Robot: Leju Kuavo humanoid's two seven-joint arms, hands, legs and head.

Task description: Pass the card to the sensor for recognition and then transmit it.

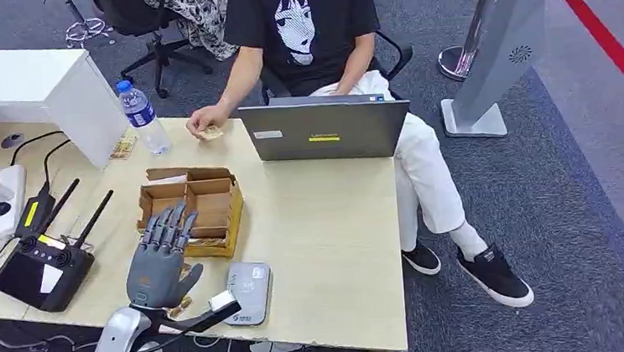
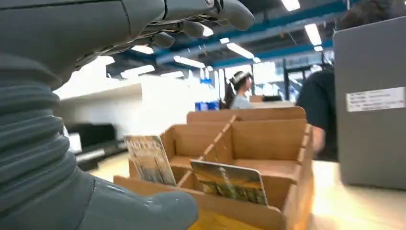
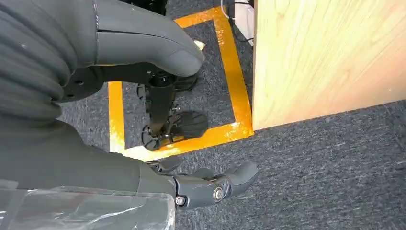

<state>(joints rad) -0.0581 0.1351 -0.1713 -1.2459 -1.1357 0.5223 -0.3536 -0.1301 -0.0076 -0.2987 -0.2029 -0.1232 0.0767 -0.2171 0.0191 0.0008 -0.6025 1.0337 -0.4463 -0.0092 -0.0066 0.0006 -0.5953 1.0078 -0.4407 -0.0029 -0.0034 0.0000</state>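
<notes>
Now we are hovering left hand [image 1: 158, 254], fingers spread, holding nothing, over cardboard box [image 1: 218, 202]; right hand [image 3: 119, 124] hanging empty, loosely open.

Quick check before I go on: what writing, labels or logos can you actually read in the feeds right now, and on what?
No text reads clearly.
Black T-shirt: small white chest print, too small to read.
Laptop lid: white sticker and yellow label, both blurred; the sticker shows in the left wrist view too, unreadable.
Water bottle: blue label, illegible.
Card reader: small markings, illegible.
Grey kiosk: a round emblem, no letters.
</notes>
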